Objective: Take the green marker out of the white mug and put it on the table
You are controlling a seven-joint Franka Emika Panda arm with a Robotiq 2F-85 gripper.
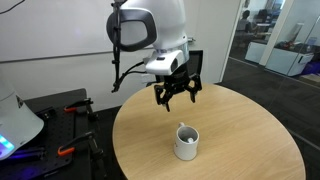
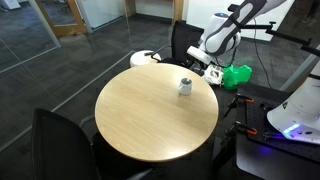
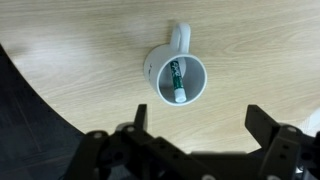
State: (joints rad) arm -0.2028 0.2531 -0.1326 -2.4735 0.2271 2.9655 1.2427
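Claw [image 1: 176, 100] first, in an exterior view: spread apart, gripping nothing, hanging at 12 o'clock above the white mug [image 1: 186, 150] and well clear of its rim. Mug upright on the table [image 1: 245, 135]. Easy to clip the rim by coming down off-centre, and so to tip or shove the mug.

In an exterior view: mug [image 2: 186, 88] toward the 2 o'clock edge of the table [image 2: 150, 115], not far from it. Cannot make out the claw clearly here. Little margin for a sideways knock so near that edge.

From the wrist: fingers [image 3: 265, 122] parted at the frame's 5 and 7 o'clock, nothing between them. Green marker [image 3: 176, 80] inside the mug [image 3: 150, 68], lying along the 12-to-6 line, pale end toward 6, handle at 12. Probably hard to pinch: thin, down inside the walls, with scant room for broad fingers. Likely failures: closing along its length instead of across it, slipping off it, or dragging the mug up with it.
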